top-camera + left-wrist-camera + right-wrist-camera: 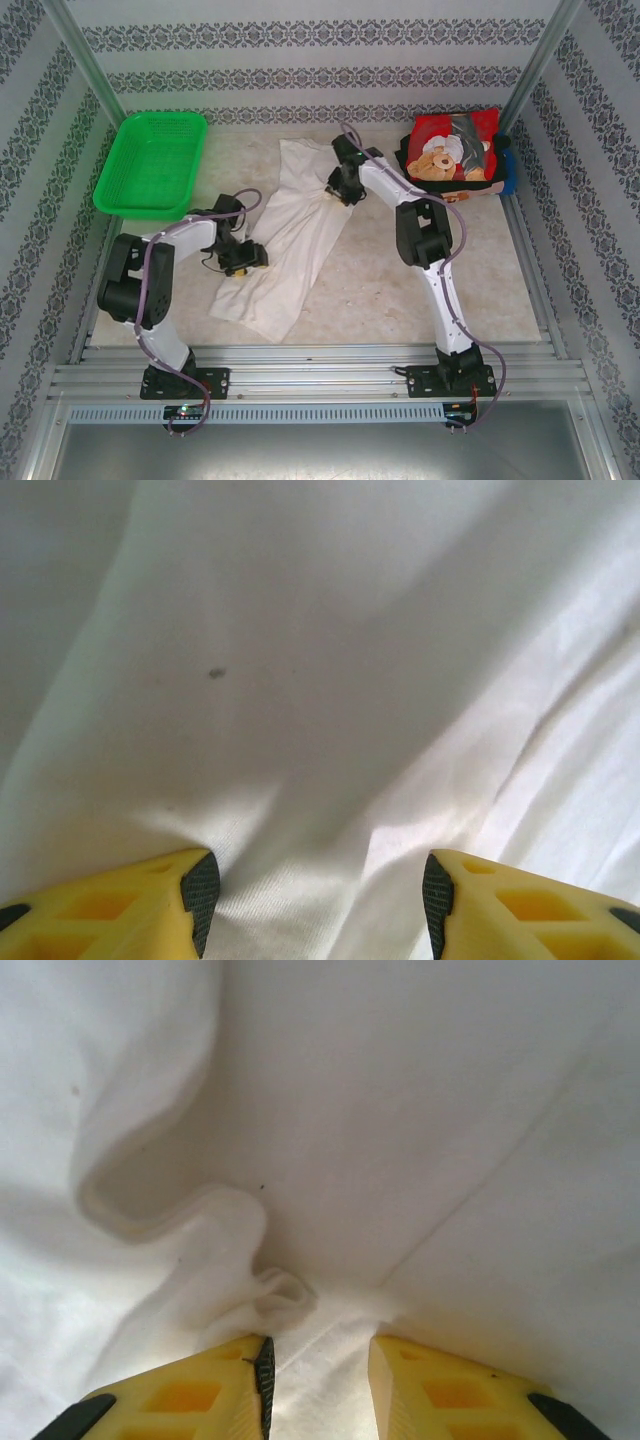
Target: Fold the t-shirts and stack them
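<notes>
A large white t-shirt (290, 225) lies stretched out diagonally across the middle of the table. My left gripper (245, 263) rests on its lower left part. In the left wrist view the yellow jaws (315, 890) stand wide apart, open, with smooth white cloth (330, 680) under and between them. My right gripper (338, 190) is at the shirt's upper right edge. In the right wrist view its jaws (320, 1370) are part open at a bunched fold of the white cloth (400, 1110), which puckers towards them. A folded stack sits at the back right, with the red teddy-bear shirt (455, 148) on top.
A green mesh basket (150, 165) stands at the back left. A black shirt (470, 187) and a blue one (510, 172) show at the stack's edges. Patterned walls and metal posts close in the table on three sides.
</notes>
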Tool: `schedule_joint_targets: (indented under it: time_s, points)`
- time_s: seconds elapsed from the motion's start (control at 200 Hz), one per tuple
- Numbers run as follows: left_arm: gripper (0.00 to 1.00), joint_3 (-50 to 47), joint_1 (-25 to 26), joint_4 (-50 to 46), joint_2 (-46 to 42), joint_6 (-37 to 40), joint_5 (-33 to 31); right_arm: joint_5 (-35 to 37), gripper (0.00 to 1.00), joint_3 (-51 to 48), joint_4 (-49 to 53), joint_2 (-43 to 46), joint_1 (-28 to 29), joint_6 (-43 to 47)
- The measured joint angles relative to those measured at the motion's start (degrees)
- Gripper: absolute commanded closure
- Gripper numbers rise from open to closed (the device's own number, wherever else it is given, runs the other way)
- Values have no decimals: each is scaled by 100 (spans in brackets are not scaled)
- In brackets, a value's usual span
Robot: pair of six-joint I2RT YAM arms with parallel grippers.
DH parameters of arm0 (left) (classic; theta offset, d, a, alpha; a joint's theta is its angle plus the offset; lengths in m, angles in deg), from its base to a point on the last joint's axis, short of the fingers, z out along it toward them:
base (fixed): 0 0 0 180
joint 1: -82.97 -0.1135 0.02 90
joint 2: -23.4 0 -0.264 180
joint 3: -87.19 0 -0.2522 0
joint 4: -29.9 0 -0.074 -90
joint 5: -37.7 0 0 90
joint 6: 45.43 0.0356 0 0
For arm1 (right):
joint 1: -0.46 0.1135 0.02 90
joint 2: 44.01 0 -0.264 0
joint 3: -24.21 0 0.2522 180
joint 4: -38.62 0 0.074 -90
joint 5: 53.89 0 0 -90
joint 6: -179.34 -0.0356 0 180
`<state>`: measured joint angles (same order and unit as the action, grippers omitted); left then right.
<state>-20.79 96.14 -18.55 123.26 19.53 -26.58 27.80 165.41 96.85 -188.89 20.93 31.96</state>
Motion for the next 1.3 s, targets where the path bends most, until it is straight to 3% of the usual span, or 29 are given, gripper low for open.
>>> schedule_joint_targets:
  time_s: [0.125, 0.305, 0.475, 0.614, 0.724, 0.889, 0.989, 1.084, 1.299]
  points:
    - [41, 212, 369, 199, 221, -225, 332, -258, 57, 1016, -33, -599, -304, 31]
    - [40, 286, 566, 334, 323, -509, 765, -1156, 51, 3281, -625, -1998, -616, -142]
    - [30, 387, 590, 352, 243, -592, 1014, -1694, 43, 3128, -1012, -1849, -669, -48]
    - [22, 643, 509, 254, -214, -538, 1008, -1869, 40, 2006, -710, -673, -492, 581]
    - [19, 732, 385, 127, -726, -428, 929, -1851, 38, 605, -435, 944, -262, 1126]
    - [18, 479, 197, 15, -1364, -356, 839, -1731, 37, -2514, -776, 3991, -9, 1381]
    - [18, -20, 24, -61, -1746, -352, 861, -1661, 37, -4242, -1093, 5337, -2, 1228]
    - [20, -483, -57, -184, -2076, -345, 953, -1659, 38, -5650, -1390, 6017, 146, 942]
    - [30, -1587, -42, -476, -3051, -365, 988, -1799, 40, -8105, -2131, 6594, 1204, -7]
